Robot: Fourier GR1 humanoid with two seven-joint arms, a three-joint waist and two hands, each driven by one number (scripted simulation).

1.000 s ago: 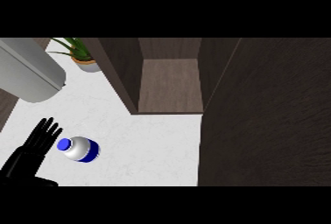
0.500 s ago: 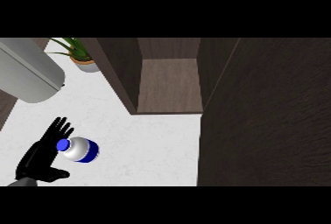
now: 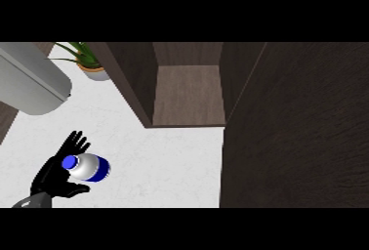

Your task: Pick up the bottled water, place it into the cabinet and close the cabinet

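The bottled water (image 3: 89, 167) stands on the white counter at the lower left: seen from above, it has a blue cap, a white body and a blue band. My left hand (image 3: 53, 178) is right against its left side. The fingers are straight and spread behind the bottle, and the thumb reaches out below it, so the hand is open. The cabinet (image 3: 189, 93) at top centre is open and its brown shelf looks bare. Its dark door (image 3: 296, 132) swings out and fills the right side. My right hand does not show.
A grey cylindrical appliance (image 3: 30, 88) lies at the upper left. A potted plant (image 3: 91, 62) stands beside the cabinet's left wall. White counter (image 3: 169, 166) stretches between the bottle and the door.
My left hand has moved right and up from the lower-left corner until it lies against the bottle. The bottle has stayed in place.
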